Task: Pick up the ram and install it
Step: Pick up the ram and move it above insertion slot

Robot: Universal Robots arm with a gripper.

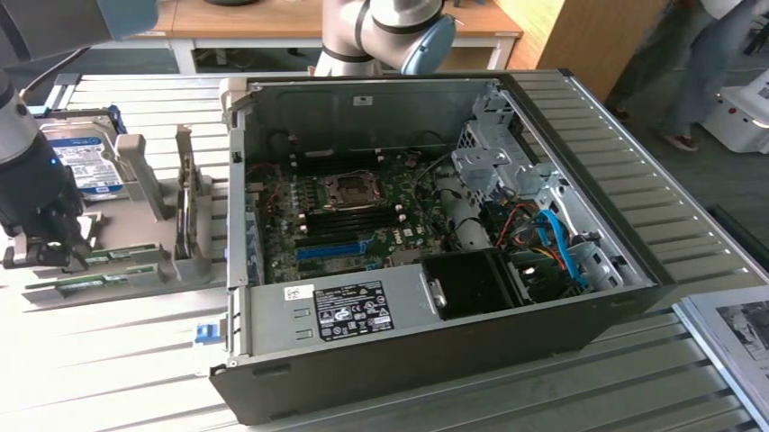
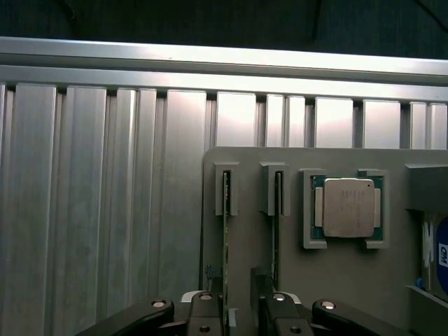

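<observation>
Two ram sticks stand on edge in slots of a grey holder. In the wrist view they are thin green strips, one ram stick and its neighbour. My gripper is low over the holder and open. Its two black fingers straddle the end of the first stick, which runs close along one finger. In the exterior view, my gripper sits at the far left over the ends of the ram sticks. The open computer case lies to its right, with the motherboard's memory slots exposed.
The holder also carries a CPU chip, a hard drive with a blue-and-white label, and an upright expansion card. All of this rests on a ribbed aluminium table. A person's legs are at the back right, and papers lie at the right edge.
</observation>
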